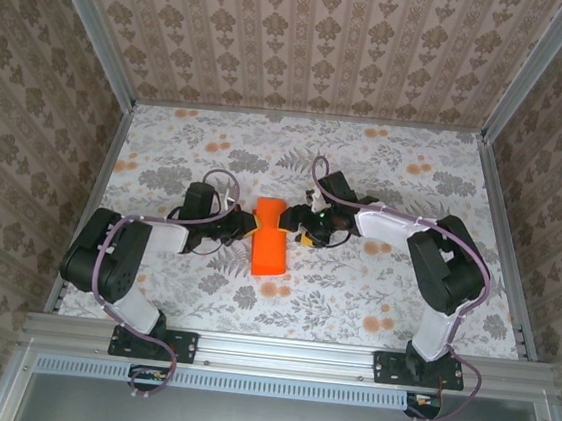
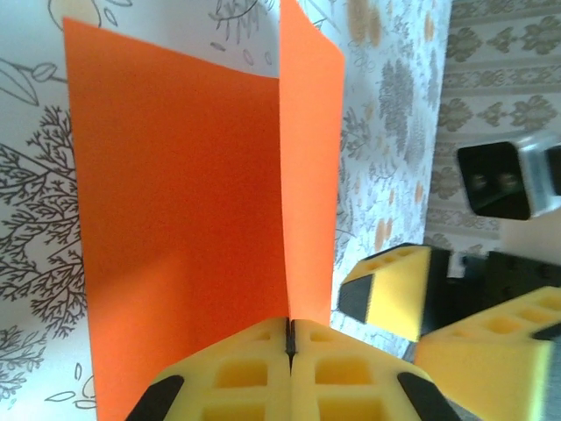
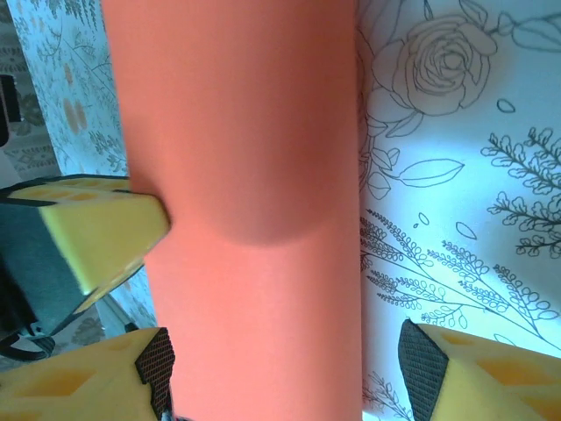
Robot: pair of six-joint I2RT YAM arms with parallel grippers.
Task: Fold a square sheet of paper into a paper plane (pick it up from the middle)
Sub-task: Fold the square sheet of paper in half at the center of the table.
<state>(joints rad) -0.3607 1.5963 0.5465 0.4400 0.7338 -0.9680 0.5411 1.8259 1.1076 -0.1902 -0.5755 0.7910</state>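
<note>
The square sheet of paper is bright orange and lies folded lengthwise at the table's middle, between both grippers. In the left wrist view the paper has one half lying flat and a narrower flap standing upright. My left gripper is shut on its near edge, at the crease. My left gripper touches the paper's left side. My right gripper is at its right side. In the right wrist view the paper runs between the fingers of my right gripper, which is open and straddles it.
The table wears a grey floral cloth with pale orange blotches. Patterned walls and metal posts enclose it on three sides. A metal rail runs along the near edge. One yellow finger of the left gripper presses the paper's left edge.
</note>
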